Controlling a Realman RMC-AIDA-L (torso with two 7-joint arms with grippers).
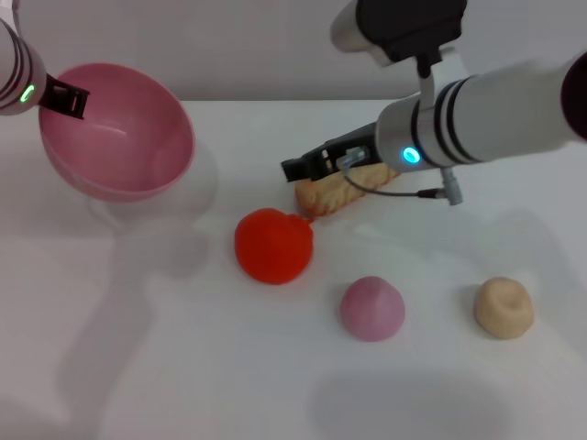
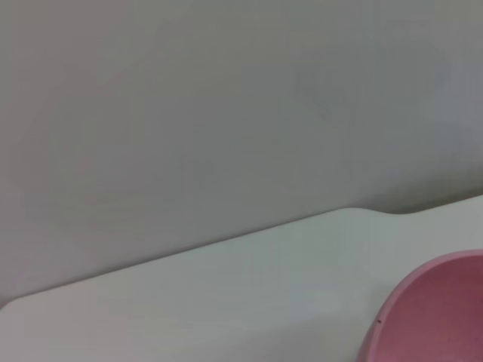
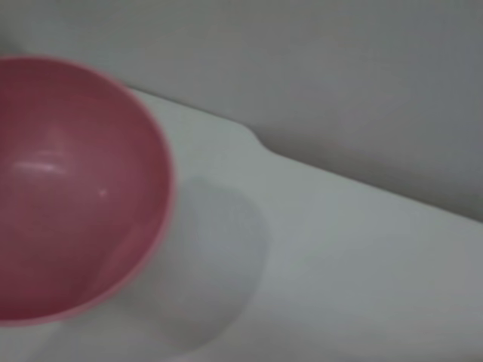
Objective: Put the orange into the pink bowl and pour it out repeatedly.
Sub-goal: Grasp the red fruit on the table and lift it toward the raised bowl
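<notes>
Orange (image 1: 272, 245) lies on the table (image 1: 165, 367) centre, outside the bowl (image 1: 119, 137), which the left end effector (image 1: 64, 99) grips tilted at 10 o'clock. Right end effector (image 1: 298, 169) hovers above; grip unclear. Wrist views show an empty bowl (image 3: 68, 188): refilling remains.

- The deep round pink plastic bowl (image 1: 119, 137) is smooth and glossy, with pale highlights on its inner wall.
- The bright red-orange roundish toy orange (image 1: 273, 245) looks soft and matt, with a slightly lumpy skin.
- The small pink dome-shaped lump (image 1: 372, 308) is matt and faintly grainy, like foam.
- The beige round lump (image 1: 503, 307) has the same dull, soft finish, dented on top.
- The tan bread-like piece (image 1: 332, 192) looks rough and crusty.
- The white tabletop (image 1: 183, 367) is smooth, with a faint sheen.
- The right arm's white casing (image 1: 495, 115) is smooth, shiny plastic with black bands.
</notes>
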